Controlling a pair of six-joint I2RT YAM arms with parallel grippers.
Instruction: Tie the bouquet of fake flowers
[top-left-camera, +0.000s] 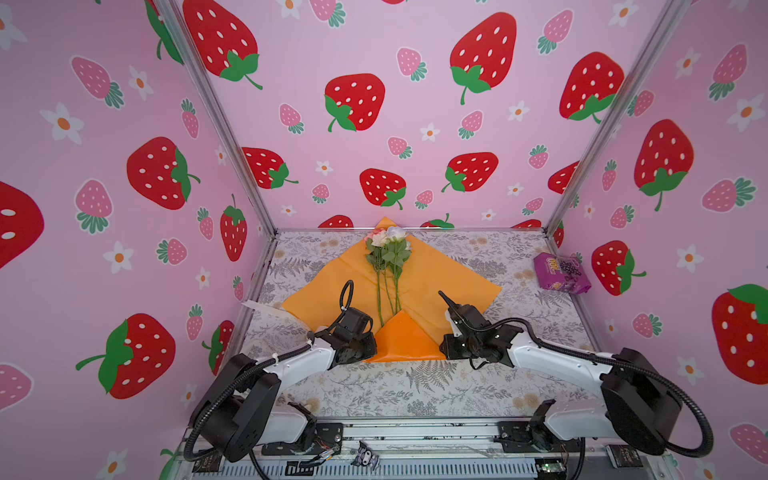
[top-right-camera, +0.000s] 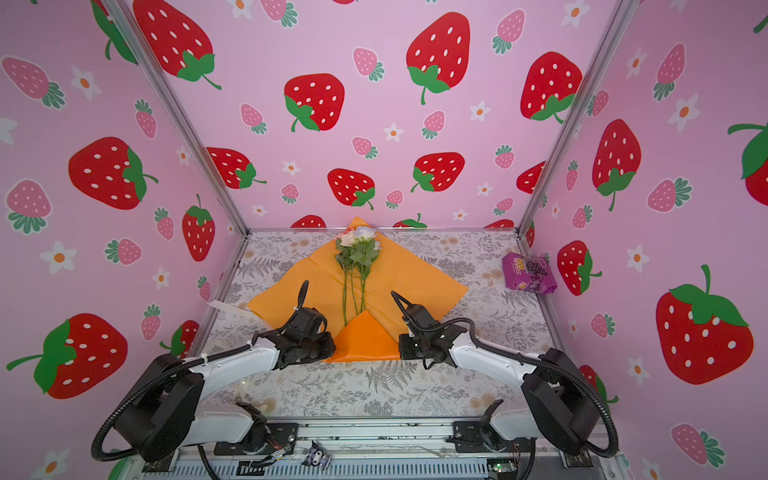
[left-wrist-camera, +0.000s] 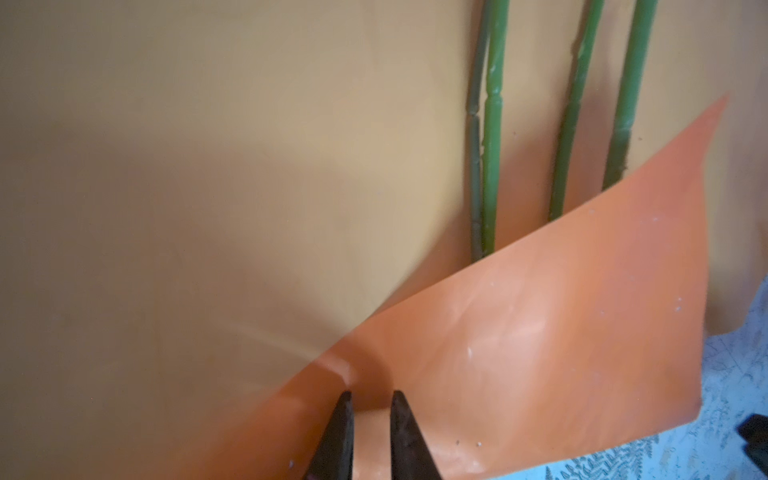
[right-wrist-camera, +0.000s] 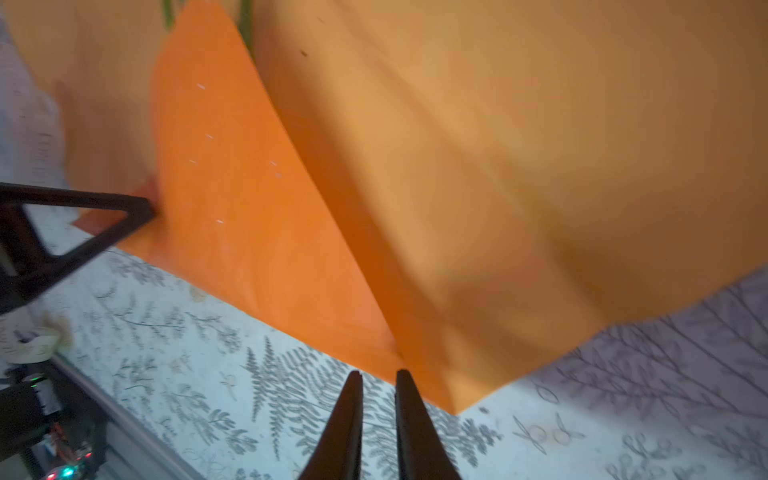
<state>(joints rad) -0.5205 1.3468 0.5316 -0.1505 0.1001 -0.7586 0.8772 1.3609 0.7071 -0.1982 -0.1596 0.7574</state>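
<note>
The bouquet of fake flowers (top-left-camera: 388, 245) (top-right-camera: 357, 245) lies on a spread orange wrapping paper (top-left-camera: 436, 274), heads toward the back wall. The paper's near corner is folded up into a glossy flap (top-left-camera: 405, 338) (left-wrist-camera: 540, 332) (right-wrist-camera: 232, 187) over the ends of the green stems (left-wrist-camera: 492, 124). My left gripper (top-left-camera: 372, 351) (left-wrist-camera: 371, 395) is at the flap's left end, jaws a narrow gap apart, tips down on the paper. My right gripper (top-left-camera: 442, 349) (right-wrist-camera: 378, 372) hovers at the flap's right corner, jaws slightly apart with only the tablecloth showing between them.
A purple snack packet (top-left-camera: 561, 274) (top-right-camera: 528, 274) lies at the far right by the wall. A cream ribbon (top-left-camera: 264, 308) (top-right-camera: 226, 306) sits at the table's left edge. Strawberry-print walls close in three sides; a metal rail (top-left-camera: 415, 428) runs along the front.
</note>
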